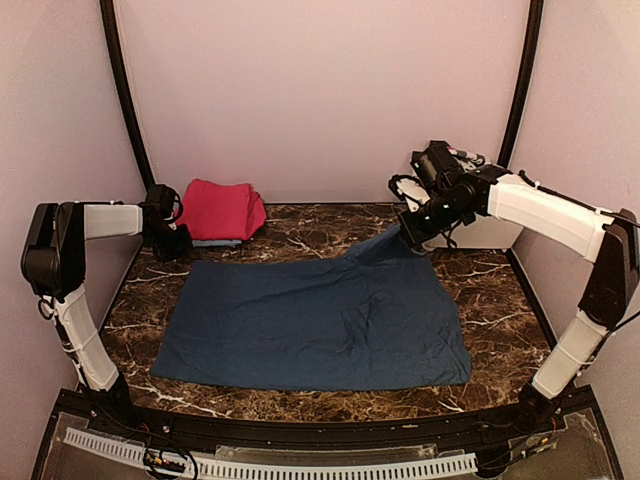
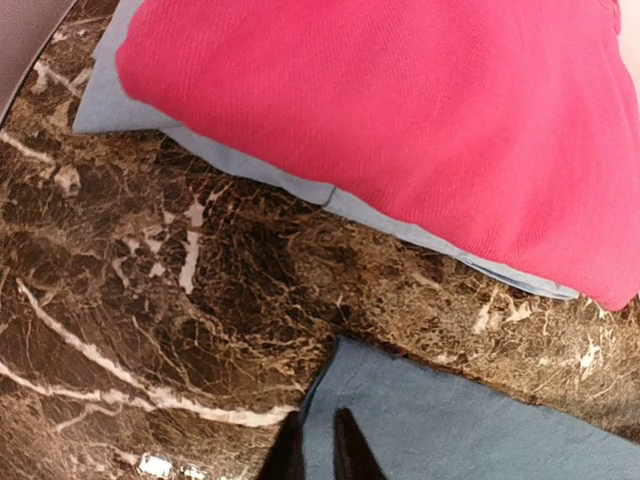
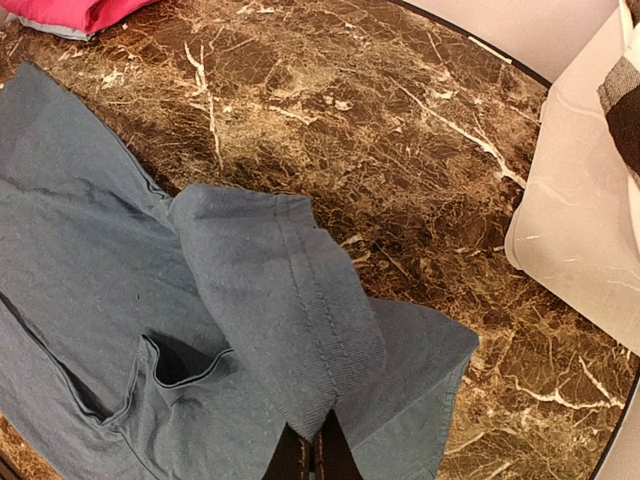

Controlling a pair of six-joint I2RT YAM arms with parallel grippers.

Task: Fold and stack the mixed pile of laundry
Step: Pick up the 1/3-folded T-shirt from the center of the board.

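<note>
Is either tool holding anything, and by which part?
The right tool is shut on the sheet, pinching its far right corner. The left tool sits at the far left corner; whether it grips cannot be told.

White tub (image 3: 570, 250) at far-right corner of brown marble table (image 1: 300, 235)
</note>
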